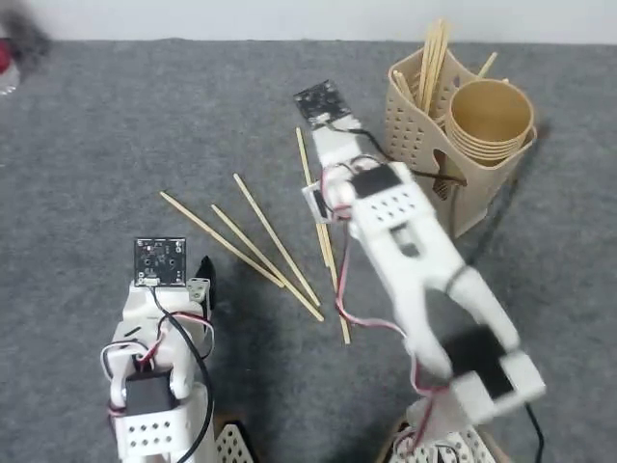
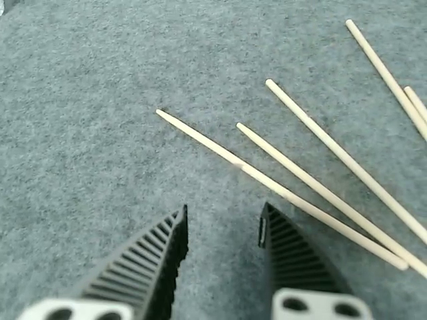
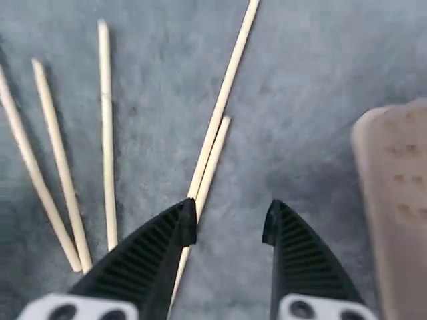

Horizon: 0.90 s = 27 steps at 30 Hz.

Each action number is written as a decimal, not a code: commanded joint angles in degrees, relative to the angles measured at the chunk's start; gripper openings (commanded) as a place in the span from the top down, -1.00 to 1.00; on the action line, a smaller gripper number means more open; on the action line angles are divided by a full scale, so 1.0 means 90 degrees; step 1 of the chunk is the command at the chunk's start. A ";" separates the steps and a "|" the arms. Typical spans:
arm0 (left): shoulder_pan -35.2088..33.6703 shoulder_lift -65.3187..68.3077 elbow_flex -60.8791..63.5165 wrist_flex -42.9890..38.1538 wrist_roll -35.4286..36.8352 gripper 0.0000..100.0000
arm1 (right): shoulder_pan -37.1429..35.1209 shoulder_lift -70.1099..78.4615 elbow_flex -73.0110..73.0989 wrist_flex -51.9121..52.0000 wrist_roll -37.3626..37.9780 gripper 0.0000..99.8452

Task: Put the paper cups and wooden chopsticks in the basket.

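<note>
The right pincer (image 3: 230,220) is spread and empty, low over the desk (image 3: 313,80). A pair of chopsticks (image 3: 209,140) lies side by side, running ahead from just under one fingertip. The basket (image 3: 393,193) stands near its other finger and holds stacked cups (image 1: 492,116) and upright sticks. The left pincer (image 2: 223,217) is spread and empty too. Three more chopsticks (image 2: 300,173) fan out ahead of it, the nearest crossing just beyond its tips.

The sticks look light, stiff and thin. Lying flat, they probably roll or slip from a shallow grip. The likely best hold is across the shaft near mid-length, fingertips down on the desk, so the stick lifts level rather than swinging.
</note>
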 commanded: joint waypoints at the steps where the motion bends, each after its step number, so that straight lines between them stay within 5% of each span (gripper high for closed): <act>1: 0.0000 -0.0117 -0.0073 -0.0117 0.0020 0.66 | -0.0132 0.0904 -0.0987 0.0386 -0.0293 0.65; 14: 0.0000 -0.0117 -0.0073 -0.0107 0.0010 0.66 | -0.0161 0.4195 -0.4347 0.2320 -0.0332 0.65; 19: 0.0000 -0.0117 -0.0073 -0.0107 0.0010 0.66 | -0.0161 0.4850 -0.5392 0.3004 -0.0303 1.00; 27: 0.0000 -0.0117 -0.0073 -0.0107 0.0010 0.66 | -0.0190 0.5016 -0.6603 0.3961 0.0029 0.98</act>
